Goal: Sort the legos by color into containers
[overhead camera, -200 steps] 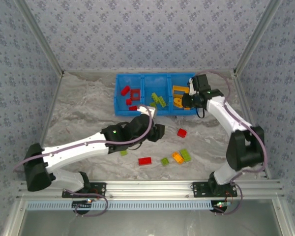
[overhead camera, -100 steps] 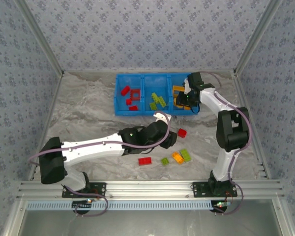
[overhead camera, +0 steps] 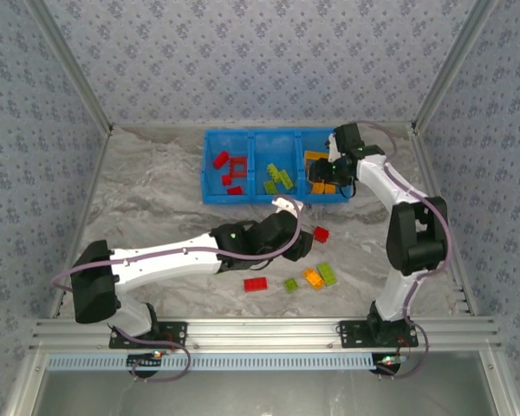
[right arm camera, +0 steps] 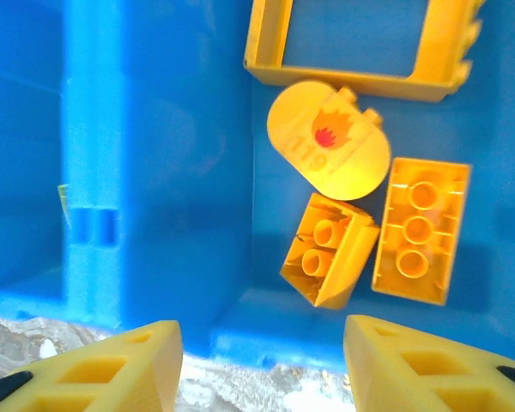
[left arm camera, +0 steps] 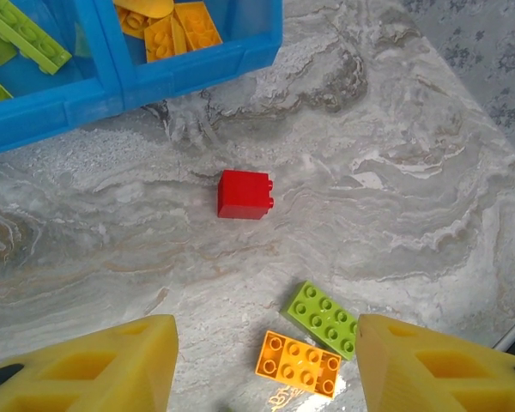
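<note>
Right gripper (right arm camera: 262,352) now parted, empty, above blue tray (right arm camera: 94,154). Orange brick (right arm camera: 329,251) judged released into tray's right compartment. Left gripper (left arm camera: 266,343) held wide, empty, brought toward red brick (left arm camera: 245,195) near tray's front wall. Next pick expected.

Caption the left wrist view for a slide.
Open left pincer above the marbled table, a red brick ahead, a green brick and an orange brick nearer, the blue tray beyond.
</note>
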Tool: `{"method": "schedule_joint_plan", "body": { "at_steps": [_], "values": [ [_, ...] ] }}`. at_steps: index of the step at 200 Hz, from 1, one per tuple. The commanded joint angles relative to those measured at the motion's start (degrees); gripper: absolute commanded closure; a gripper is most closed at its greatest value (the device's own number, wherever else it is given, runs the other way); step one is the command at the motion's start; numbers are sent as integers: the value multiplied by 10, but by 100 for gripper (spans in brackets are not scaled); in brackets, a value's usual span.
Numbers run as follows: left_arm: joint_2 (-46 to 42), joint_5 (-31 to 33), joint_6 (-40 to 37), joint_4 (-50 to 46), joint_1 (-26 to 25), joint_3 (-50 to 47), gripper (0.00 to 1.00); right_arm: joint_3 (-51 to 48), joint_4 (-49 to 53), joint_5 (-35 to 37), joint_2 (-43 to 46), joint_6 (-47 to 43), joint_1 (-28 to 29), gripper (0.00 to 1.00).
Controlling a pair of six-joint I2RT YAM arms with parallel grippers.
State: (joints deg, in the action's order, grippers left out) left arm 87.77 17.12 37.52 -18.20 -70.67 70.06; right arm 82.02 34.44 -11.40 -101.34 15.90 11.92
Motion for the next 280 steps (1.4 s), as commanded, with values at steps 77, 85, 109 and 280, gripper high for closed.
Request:
{"method": "schedule_joint_plan", "body": {
  "at_steps": [77, 85, 109, 280],
  "values": [
    [215, -116, 51, -142, 52, 229, 37, -185, 127, 231, 463, 97, 65, 42],
    [245, -112, 27, -175, 52, 272, 36, -197, 141, 228, 497, 109, 67, 41],
    [325, -124, -54, -228, 56, 357, 31, -211, 176, 194, 572, 130, 69, 35],
    [531, -118, -135, -307, 75, 559, 31, -215, 194, 55, 711, 173, 70, 17]
  ]
}}
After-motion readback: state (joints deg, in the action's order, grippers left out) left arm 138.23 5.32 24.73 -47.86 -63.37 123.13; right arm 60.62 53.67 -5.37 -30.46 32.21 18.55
